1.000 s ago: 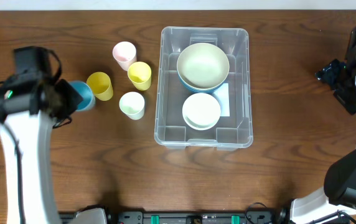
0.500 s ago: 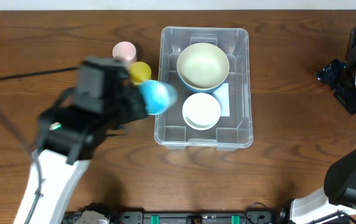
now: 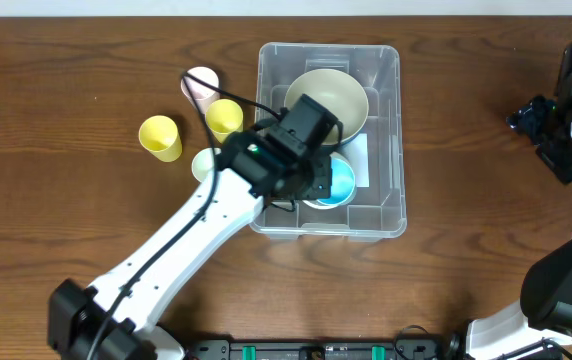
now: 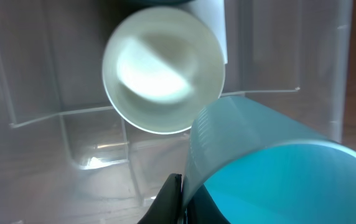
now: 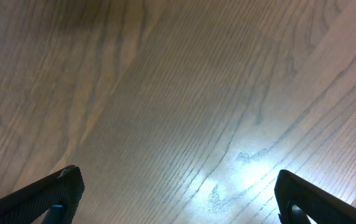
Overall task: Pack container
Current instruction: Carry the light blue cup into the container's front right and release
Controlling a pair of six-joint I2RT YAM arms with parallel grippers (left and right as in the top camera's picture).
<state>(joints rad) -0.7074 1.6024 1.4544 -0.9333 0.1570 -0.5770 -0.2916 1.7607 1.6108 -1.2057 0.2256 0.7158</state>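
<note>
The container [image 3: 267,62], a clear rectangular bin, stands at mid-table and holds a large pale bowl [image 3: 344,92] and a small white bowl [image 4: 162,68]. My left gripper [image 4: 181,204] is shut on the wall of a blue cup [image 4: 271,162], one finger inside it and one outside. The blue cup [image 3: 339,184] hangs tilted inside the container, over the small white bowl's right side. My right gripper [image 5: 181,196] stands open above bare wood, far right of the container, with nothing between its fingers.
Left of the container stand a yellow cup [image 3: 160,138], a second yellow cup [image 3: 225,118], a pink cup [image 3: 200,83] and a pale cup [image 3: 203,164] half hidden by my left arm. The right arm [image 3: 566,120] is at the table's right edge.
My left arm has carried the blue cup from the left side of the table rightward into the container, over the small white bowl. The right arm has not moved.
</note>
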